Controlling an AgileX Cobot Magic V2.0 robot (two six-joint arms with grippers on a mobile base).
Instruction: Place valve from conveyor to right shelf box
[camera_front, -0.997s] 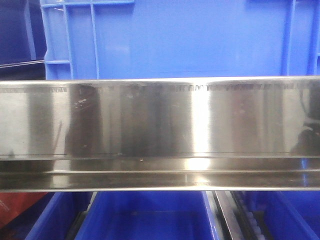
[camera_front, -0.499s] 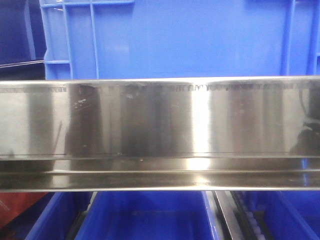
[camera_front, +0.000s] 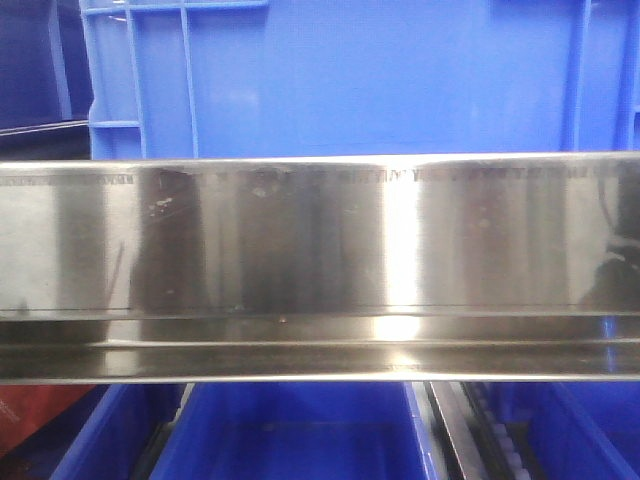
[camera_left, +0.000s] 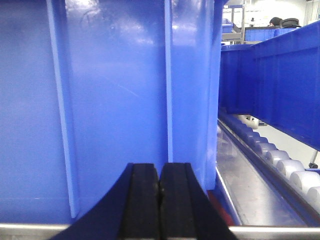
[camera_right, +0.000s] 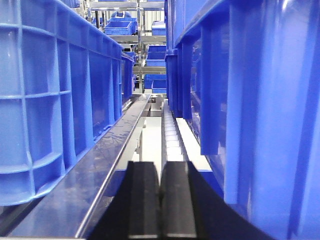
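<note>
Left wrist view shows the left fingers (camera_left: 159, 187) pressed together, empty, before a blue box (camera_left: 115, 100) on the shelf (camera_front: 320, 260); the right fingers (camera_right: 160, 192) likewise. No valve visible; a careless advance risks striking the box.

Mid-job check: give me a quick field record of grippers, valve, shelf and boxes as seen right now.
left gripper: shut, nothing between the pads, facing a blue box wall
right gripper: shut, empty, aimed down a gap between blue boxes
valve: not visible in any view
conveyor: not visible
shelf rail: fills the front view, blue boxes above and below
roller track: runs ahead of the right gripper
</note>
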